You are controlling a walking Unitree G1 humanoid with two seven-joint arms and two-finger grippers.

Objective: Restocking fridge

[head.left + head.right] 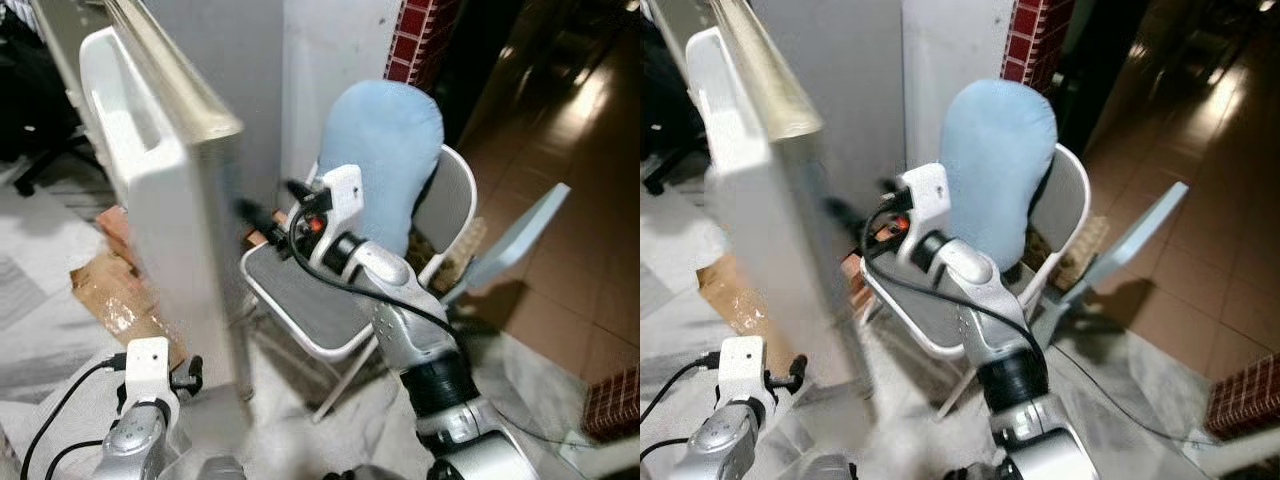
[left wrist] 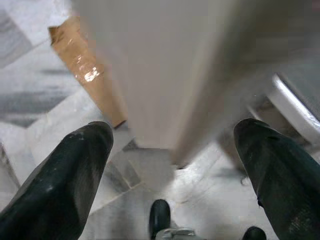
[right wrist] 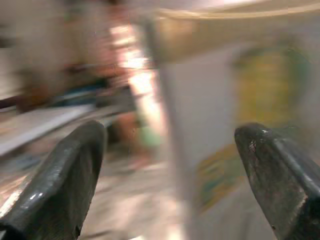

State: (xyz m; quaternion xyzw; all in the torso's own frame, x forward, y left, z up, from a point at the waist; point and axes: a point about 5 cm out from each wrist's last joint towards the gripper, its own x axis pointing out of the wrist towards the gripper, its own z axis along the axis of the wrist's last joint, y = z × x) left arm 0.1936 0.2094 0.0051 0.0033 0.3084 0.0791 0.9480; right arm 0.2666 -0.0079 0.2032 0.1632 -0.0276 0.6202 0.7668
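While fridge door (image 1: 160, 200) stands open, chair (image 1: 300, 300) crowds beside it.

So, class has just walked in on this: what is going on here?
The robot stands beside an open fridge door. Its right claw reaches forward at the door's edge, fingers apart and holding nothing. The left claw sits low near the door's bottom corner, also open. Behind the right arm stands a white folding chair with a pale blue cushion, and flattened cardboard lies on the marble floor.
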